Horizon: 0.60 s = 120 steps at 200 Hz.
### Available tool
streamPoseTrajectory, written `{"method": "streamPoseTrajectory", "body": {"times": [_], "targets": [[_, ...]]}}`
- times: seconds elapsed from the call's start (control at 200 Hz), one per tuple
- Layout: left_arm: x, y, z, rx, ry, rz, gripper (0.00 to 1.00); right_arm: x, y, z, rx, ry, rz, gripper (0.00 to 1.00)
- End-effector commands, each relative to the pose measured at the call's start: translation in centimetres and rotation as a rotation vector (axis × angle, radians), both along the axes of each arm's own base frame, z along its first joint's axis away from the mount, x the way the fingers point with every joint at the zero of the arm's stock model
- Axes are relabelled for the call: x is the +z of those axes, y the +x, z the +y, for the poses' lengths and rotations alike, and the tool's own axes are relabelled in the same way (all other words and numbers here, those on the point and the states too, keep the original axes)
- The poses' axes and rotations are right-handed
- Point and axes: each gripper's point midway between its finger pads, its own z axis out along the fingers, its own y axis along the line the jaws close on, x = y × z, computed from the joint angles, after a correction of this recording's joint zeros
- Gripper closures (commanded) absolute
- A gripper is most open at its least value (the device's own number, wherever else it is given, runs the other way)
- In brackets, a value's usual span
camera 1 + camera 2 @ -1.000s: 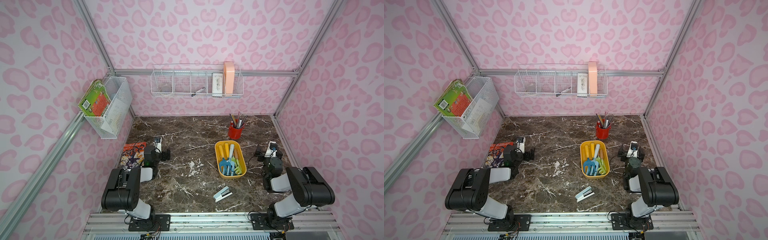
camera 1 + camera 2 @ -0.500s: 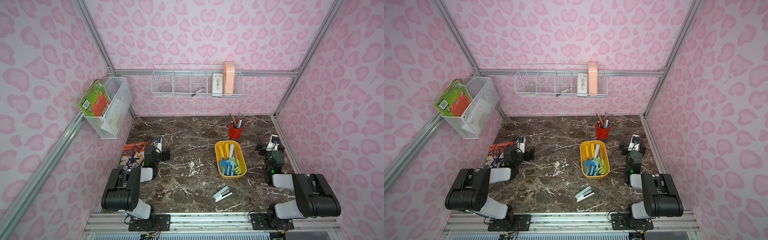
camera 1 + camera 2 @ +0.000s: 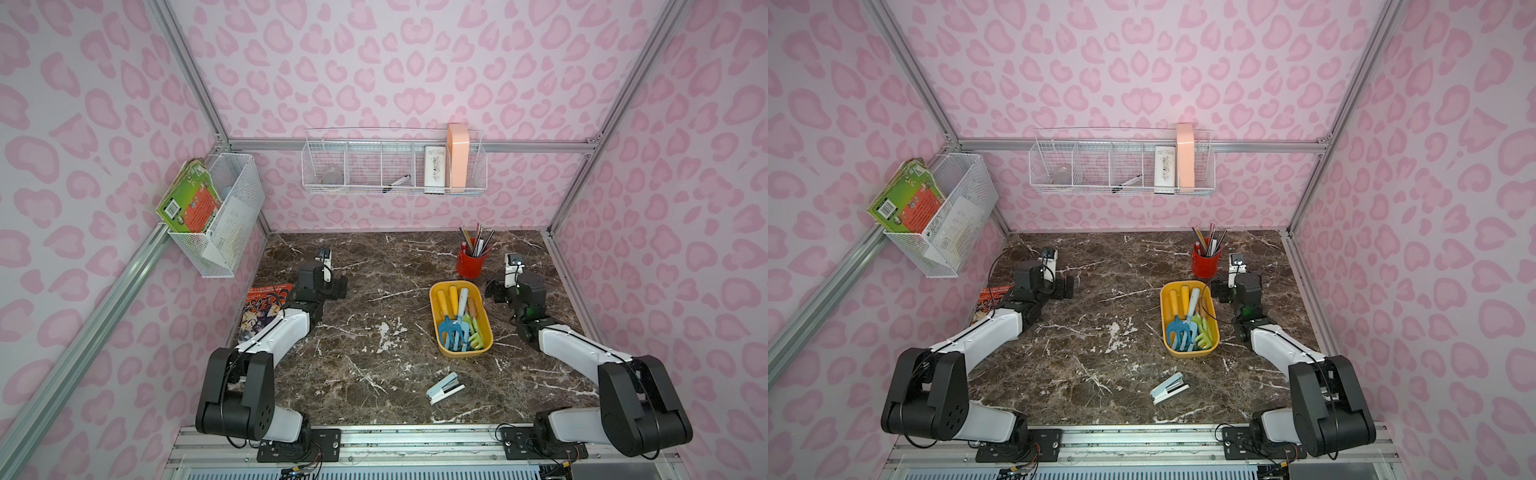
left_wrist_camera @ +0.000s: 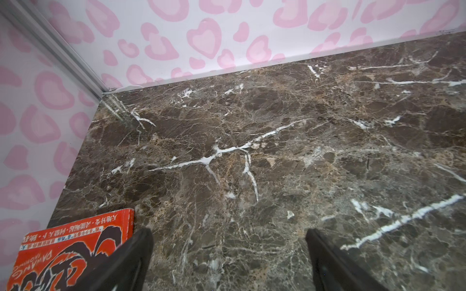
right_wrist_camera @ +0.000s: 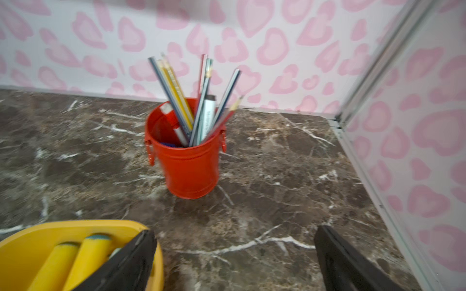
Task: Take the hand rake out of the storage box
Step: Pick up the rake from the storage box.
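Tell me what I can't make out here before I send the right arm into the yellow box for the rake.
Storage box: right wrist view, cut off by the frame edge and the right pincer; only handle ends show.
Blue head and green head: in both top views, small and overlapping; which one is the rake is unclear.
Magazine: top views, partly covered by the left arm.
Pencil cup: right wrist view, blurred.

We see the storage box (image 3: 432,303), a shallow yellow tub, flat on the counter (image 3: 374,291) just beside our right hand (image 5: 234,230). The hand rake (image 3: 449,330), blue-pronged and yellow-handled, lies inside, its handle nearer the hand.
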Motion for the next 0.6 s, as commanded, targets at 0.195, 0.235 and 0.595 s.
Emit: {"method": "streamPoseTrajectory", "body": {"times": [0.195, 0.235, 0.595], "targets": [[-1.9, -2.5, -1.7, 0.074, 0.066, 0.25, 0.02, -5.1, -2.3, 6.2, 0.138, 0.055, 0.272, 0.09], [-1.8, -2.7, -2.1, 0.083, 0.062, 0.269, 0.02, -5.3, -2.5, 6.7, 0.142, 0.059, 0.286, 0.11], [-2.7, -5.4, -4.3, 0.11, 0.033, 0.388, 0.04, -5.1, -4.4, 11.4, 0.222, 0.138, 0.365, 0.21]]}}
